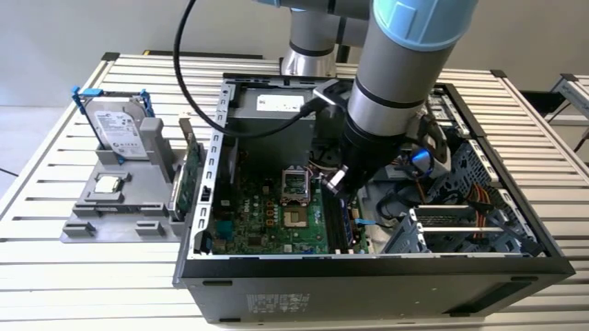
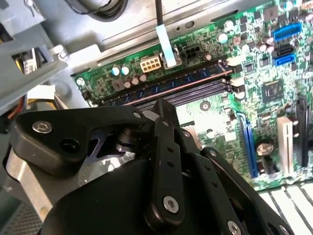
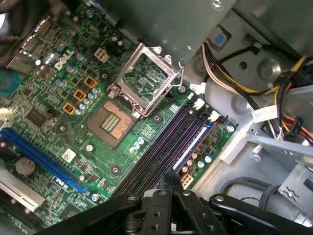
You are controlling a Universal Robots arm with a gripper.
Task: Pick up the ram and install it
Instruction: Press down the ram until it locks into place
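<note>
Jaws: sitting pressed together, gripping nothing; gripper (image 3: pixel 171 180) hovering just over the memory slots.
Hard drive (image 1: pixel 120 131): standing upright in the grey holder (image 1: pixel 115 217) at the exterior view's left, white sticker facing out, print not legible.
Motherboard (image 1: pixel 272 221): lying inside the open case (image 1: pixel 368 286).
Ram (image 2: pixel 166 84): sitting in the outermost slot, near the gripper tips, carrying a white strip label.

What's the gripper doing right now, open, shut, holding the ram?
Gripper: inside the computer case, just above the memory slots; it is shut and holding nothing.
</note>
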